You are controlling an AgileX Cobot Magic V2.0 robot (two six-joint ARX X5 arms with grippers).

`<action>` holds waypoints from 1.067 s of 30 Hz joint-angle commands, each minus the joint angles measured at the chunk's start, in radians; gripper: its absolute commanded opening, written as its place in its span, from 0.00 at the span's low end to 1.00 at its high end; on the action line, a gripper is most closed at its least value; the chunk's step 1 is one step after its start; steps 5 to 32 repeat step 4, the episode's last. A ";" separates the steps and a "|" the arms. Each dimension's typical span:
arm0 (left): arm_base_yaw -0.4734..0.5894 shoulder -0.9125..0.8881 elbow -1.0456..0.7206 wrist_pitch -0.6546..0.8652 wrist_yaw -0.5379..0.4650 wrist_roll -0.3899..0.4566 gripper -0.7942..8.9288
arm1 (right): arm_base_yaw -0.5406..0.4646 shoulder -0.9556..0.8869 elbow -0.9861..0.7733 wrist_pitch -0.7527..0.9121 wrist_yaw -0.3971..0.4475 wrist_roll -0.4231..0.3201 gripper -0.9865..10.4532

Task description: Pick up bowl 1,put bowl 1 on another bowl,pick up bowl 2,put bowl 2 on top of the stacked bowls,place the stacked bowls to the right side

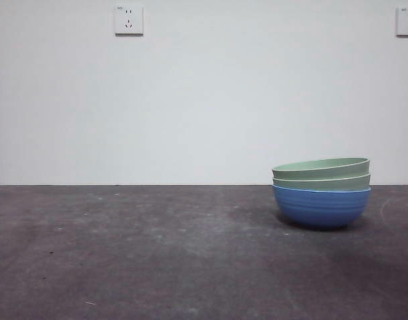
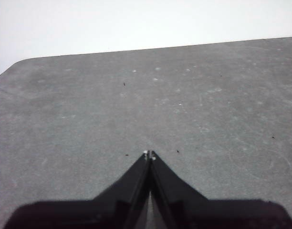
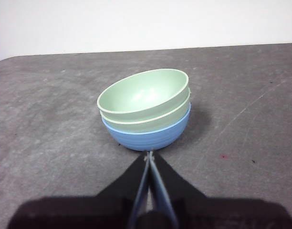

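The stacked bowls stand on the desk directly ahead of the right gripper, jaws closed and empty. The left gripper, likewise closed, faces bare desk.

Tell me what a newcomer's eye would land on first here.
The stacked bowls stand out: two pale green bowls nested in a blue bowl, on the dark table toward the front view's right. The right gripper sits shut just short of the stack.
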 commanded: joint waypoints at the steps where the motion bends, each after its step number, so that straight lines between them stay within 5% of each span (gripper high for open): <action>1: 0.003 -0.003 -0.014 0.003 -0.002 -0.009 0.08 | 0.002 -0.003 -0.013 -0.006 0.003 0.013 0.09; 32: 0.003 -0.003 -0.014 0.003 -0.002 -0.009 0.08 | 0.002 -0.003 -0.013 -0.006 0.003 0.013 0.09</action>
